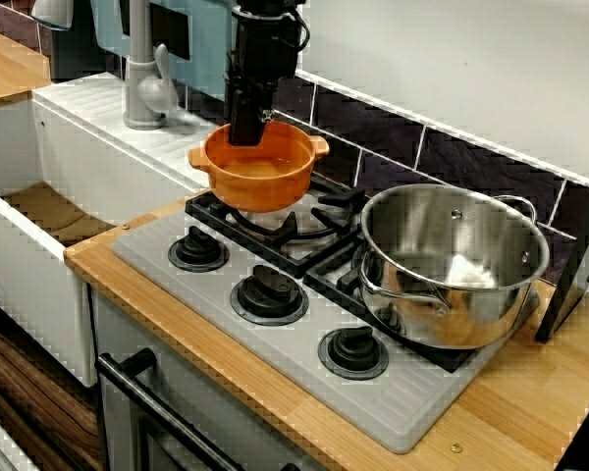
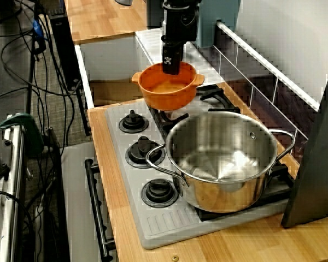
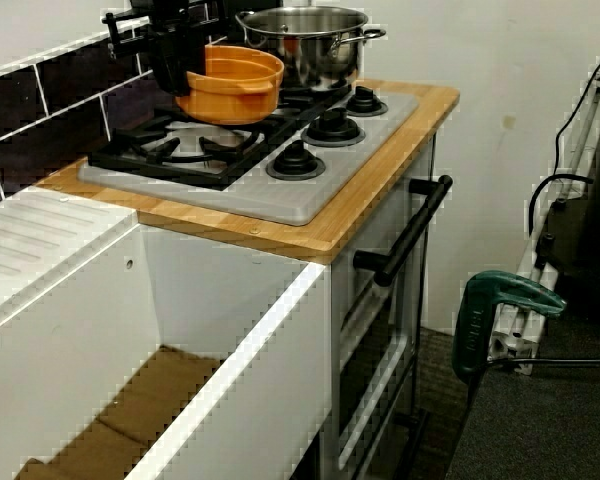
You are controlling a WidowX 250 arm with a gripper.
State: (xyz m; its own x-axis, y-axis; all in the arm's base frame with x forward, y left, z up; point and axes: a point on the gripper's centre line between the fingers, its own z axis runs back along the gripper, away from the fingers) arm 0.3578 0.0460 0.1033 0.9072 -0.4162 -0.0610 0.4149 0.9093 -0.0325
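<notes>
Black gripper (image 1: 243, 135) closed on the far rim of the round orange two-handled pot (image 1: 260, 182); the pot hangs just over the black burner grate (image 1: 275, 238), mouth up, handle-to-handle axis toward the dark tiled wall (image 1: 452, 157); a shiny steel pot (image 1: 452, 294) stands beside it.

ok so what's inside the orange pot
Nothing but bare orange floor shows inside the orange pot. The gripper clamps its far rim, and the patch of floor right beneath the fingers is covered.
</notes>
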